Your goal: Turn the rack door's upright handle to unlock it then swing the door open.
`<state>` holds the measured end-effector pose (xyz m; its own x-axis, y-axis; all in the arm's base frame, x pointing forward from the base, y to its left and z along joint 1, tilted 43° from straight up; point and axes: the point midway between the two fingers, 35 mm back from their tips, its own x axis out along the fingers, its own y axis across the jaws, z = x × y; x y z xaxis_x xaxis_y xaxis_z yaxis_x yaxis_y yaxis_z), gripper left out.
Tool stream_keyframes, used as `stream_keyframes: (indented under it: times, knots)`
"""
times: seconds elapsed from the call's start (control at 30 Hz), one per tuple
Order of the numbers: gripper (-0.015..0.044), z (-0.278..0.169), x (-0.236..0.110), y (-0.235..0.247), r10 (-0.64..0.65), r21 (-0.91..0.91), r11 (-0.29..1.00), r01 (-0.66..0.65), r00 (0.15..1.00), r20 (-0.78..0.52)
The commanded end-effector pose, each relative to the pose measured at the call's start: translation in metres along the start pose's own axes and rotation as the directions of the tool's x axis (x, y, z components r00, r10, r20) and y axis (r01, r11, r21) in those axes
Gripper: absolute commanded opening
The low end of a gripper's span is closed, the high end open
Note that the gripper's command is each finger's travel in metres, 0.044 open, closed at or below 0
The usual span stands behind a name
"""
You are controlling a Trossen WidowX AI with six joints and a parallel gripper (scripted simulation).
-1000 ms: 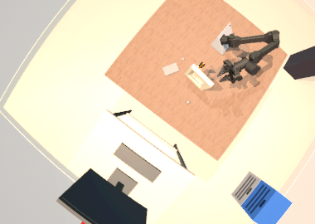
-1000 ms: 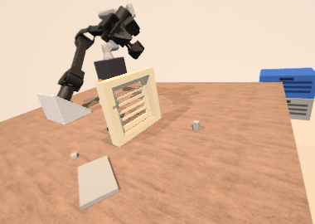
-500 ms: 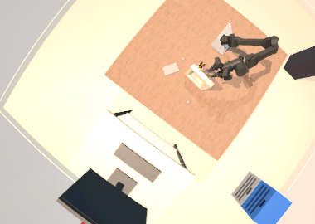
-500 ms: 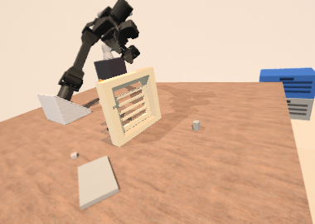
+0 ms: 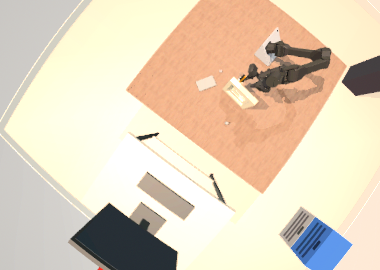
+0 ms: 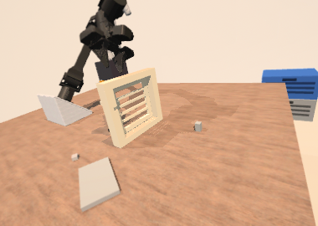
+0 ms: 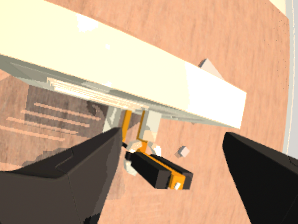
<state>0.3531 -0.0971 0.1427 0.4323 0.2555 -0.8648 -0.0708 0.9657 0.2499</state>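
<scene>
The cream rack frame (image 5: 246, 92) (image 6: 110, 116) (image 7: 150, 75) stands upright on the table. Its slatted door (image 6: 134, 107) appears to sit shut within it. The black and orange handle (image 7: 160, 172) (image 5: 242, 77) sticks out from the door's side facing the arm; its lower part is hidden. My gripper (image 5: 252, 78) (image 6: 111, 64) (image 7: 173, 137) is partly open and points down above the handle. In the wrist view the handle shows between the fingers, nearer the left finger, with a gap on both sides. Nothing is held.
A grey plate (image 5: 206, 83) (image 6: 98, 183) lies on the frame's far side from the arm. A small pale block (image 5: 220, 71) (image 6: 74, 156) (image 7: 183, 151) lies near it. Another small block (image 5: 227, 123) (image 6: 198, 126) lies on the frame's other side. A white wedge (image 5: 263, 53) (image 6: 63, 112) stands by the arm.
</scene>
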Motion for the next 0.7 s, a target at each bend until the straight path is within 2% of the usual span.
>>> stream_keyframes:
  times: [0.0,0.33,0.67]
  knots:
    - [0.0284,-0.005,0.005,-0.007,0.054,0.029,0.998,-0.052,0.997,-0.056]
    - [0.0284,-0.023,0.010,-0.020,0.228,0.149,0.968,-0.203,0.957,-0.177]
    - [0.0284,-0.035,0.008,-0.032,0.413,0.291,0.892,-0.345,0.884,-0.219]
